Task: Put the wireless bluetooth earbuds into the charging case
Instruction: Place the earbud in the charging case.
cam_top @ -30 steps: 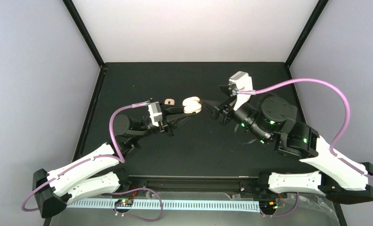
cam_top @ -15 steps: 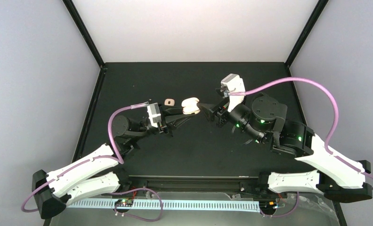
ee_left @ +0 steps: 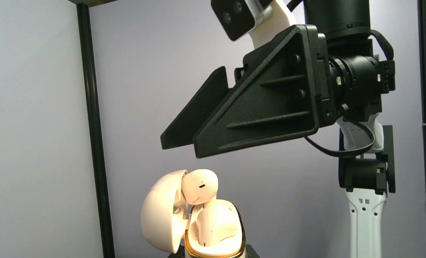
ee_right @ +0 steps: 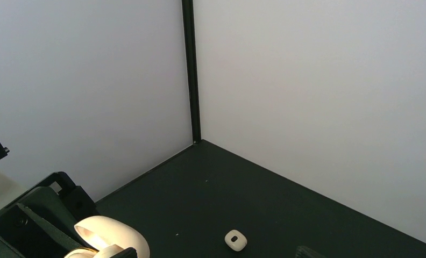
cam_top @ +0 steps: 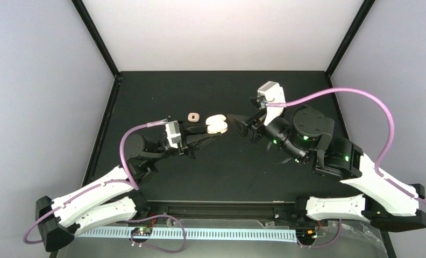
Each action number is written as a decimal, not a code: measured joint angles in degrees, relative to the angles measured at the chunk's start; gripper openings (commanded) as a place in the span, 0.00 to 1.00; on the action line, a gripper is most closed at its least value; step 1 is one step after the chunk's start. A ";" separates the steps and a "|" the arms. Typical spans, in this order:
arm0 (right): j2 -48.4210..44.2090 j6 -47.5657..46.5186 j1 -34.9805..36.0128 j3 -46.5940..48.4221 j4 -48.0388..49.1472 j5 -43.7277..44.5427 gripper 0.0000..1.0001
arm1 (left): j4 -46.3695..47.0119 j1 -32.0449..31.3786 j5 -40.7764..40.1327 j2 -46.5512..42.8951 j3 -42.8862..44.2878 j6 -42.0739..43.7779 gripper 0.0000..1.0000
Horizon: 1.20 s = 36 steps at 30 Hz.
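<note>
My left gripper (cam_top: pixel 213 129) is shut on the base of an open cream charging case (cam_top: pixel 217 125), held upright above the table. In the left wrist view the case's lid (ee_left: pixel 160 212) is swung to the left. One white earbud (ee_left: pixel 216 226) sits in the case. A second earbud (ee_left: pixel 200 186) stands tilted above it, leaning on the lid and not seated. My right gripper (cam_top: pixel 236 124) is open and empty, its fingers (ee_left: pixel 254 115) just above that earbud without touching it. The case's lid also shows in the right wrist view (ee_right: pixel 111 236).
A small cream rounded piece with a dark spot (cam_top: pixel 193 116) lies on the black table (cam_top: pixel 286 91) behind the case; it also shows in the right wrist view (ee_right: pixel 236 239). I cannot tell what it is. Grey walls and black corner posts enclose the table.
My left gripper has carried the case slightly nearer and to the left. My right gripper moved in toward the case, then eased back to the right a little.
</note>
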 measured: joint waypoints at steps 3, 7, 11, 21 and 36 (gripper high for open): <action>0.68 0.00 0.00 0.00 -0.15 -0.57 0.76 | 0.13 0.00 0.44 -0.17 0.00 0.00 0.02; 1.31 -0.02 0.00 0.00 -0.59 -1.73 0.76 | 0.33 0.00 1.03 -0.17 0.00 0.00 0.02; 1.46 -0.07 0.00 0.13 -0.85 -2.93 0.76 | 0.33 0.00 1.49 -0.17 0.00 0.00 0.02; 2.40 -0.87 0.00 1.75 -1.31 -6.38 0.76 | 0.31 0.00 2.34 -0.28 0.00 0.00 0.02; 2.99 -1.92 0.00 3.32 -3.34 -8.85 0.76 | 0.33 0.00 2.89 -1.07 0.00 0.00 0.01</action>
